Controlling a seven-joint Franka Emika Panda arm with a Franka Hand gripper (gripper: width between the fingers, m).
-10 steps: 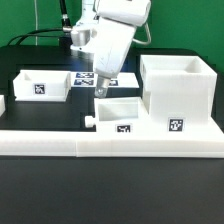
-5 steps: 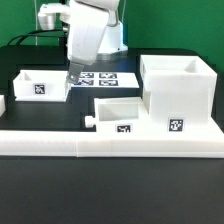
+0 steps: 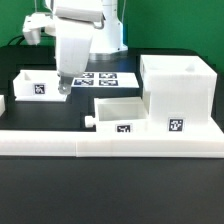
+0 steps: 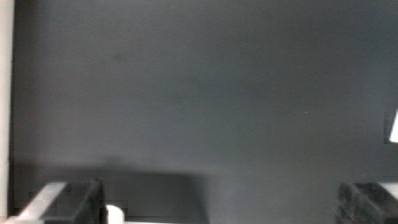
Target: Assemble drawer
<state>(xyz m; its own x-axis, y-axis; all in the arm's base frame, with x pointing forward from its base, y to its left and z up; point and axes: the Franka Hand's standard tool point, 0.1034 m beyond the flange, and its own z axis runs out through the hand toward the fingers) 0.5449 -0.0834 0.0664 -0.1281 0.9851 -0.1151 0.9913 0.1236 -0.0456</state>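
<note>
Starting at the claw [image 3: 62, 88]: spread wide, gripping nothing, with only bare dark table [image 4: 214, 90] showing between the fingers [image 4: 71, 198] in the wrist view. Hanging by the right-hand end of the left tray [image 3: 38, 86]; touching or just clear of it, cannot tell.

Moving outward: just behind, flat on the table, the marker board [image 3: 100, 78]. Further to the exterior view's right, the casing [image 3: 178, 90], upright, open on top, nothing visible inside. Pressed up against its side, the second tray [image 3: 118, 112], with the knob [image 3: 88, 121] pointing to the exterior view's left. Looks like none of that tray has gone in.

Judging progress: looks like early days. No tray clearly seated, so both left to grip and slide home.

Across the front, the long low wall [image 3: 110, 142], hemming in tray and casing. Probably no bother for a claw coming from above, but tight for any sideways push.
</note>
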